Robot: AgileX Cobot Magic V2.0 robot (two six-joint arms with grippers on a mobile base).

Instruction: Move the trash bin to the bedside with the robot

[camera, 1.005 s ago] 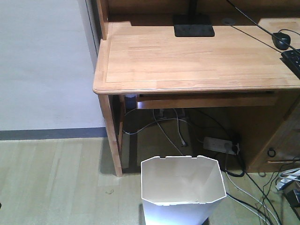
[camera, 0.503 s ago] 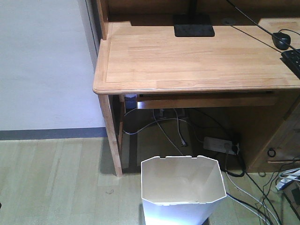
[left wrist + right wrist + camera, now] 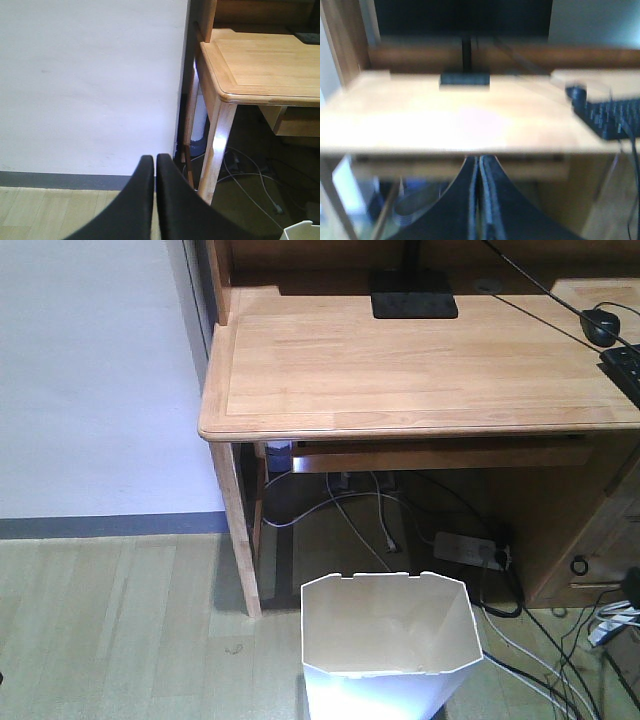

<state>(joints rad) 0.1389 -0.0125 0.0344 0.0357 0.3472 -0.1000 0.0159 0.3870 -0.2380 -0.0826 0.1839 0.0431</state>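
Observation:
The trash bin (image 3: 390, 625), white with an angular notched rim, stands empty on the wood floor just in front of the open space under the desk. A corner of its rim (image 3: 302, 231) shows at the bottom right of the left wrist view. My left gripper (image 3: 155, 160) is shut with nothing between its black fingers, and it points at the white wall left of the desk. My right gripper (image 3: 479, 161) is shut and empty too, facing the desk's front edge in a blurred view. The bedside is out of view.
The light wooden desk (image 3: 400, 370) carries a monitor base (image 3: 413, 295), a mouse (image 3: 600, 325) and a keyboard (image 3: 625, 365). A power strip (image 3: 470, 548) and loose cables (image 3: 540, 660) lie beneath it, right of the bin. A small dark shape (image 3: 632, 585) sits at the right edge.
The trash bin and the desk have not moved. A small dark shape has come into the front view at its right edge.

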